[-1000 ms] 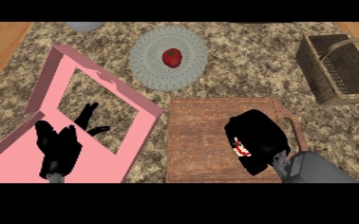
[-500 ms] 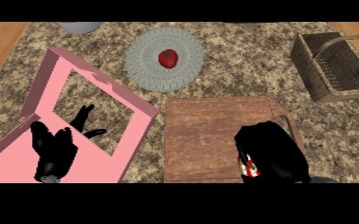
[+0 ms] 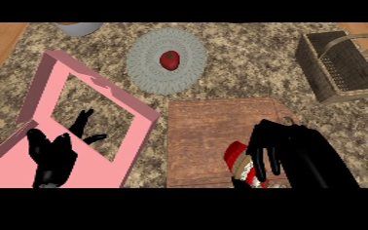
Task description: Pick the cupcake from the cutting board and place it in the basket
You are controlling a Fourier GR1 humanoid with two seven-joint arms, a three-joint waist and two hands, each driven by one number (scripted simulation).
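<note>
View from above a speckled stone counter [image 3: 237, 44]. Low and right of centre lies a brown wooden cutting board [image 3: 208, 136]. The cupcake [image 3: 237, 158] is at the board's near right part, close to the view's lower edge. It has a red top and a wrapper striped in red and white. The black right hand [image 3: 302, 151] comes in from the lower right and covers the cupcake's right side. Its fingers [image 3: 260, 148] curl down around the cupcake and appear to grasp it. Whether the cupcake rests on the board or is raised off it cannot be told from this angle.

The dark wicker basket [image 3: 327, 78] stands at the upper right, well apart from the board and the cupcake.

At the left lies a pink frame [image 3: 135, 141] with an open middle. The left hand [image 3: 52, 158] shows over its lower part, fingers straight and spread, holding nothing.

Above the board is a round grey plate [image 3: 151, 73] with a small red fruit [image 3: 170, 60] at its centre. A grey bowl [image 3: 78, 28] sits at the upper left edge, partly cut off.
</note>
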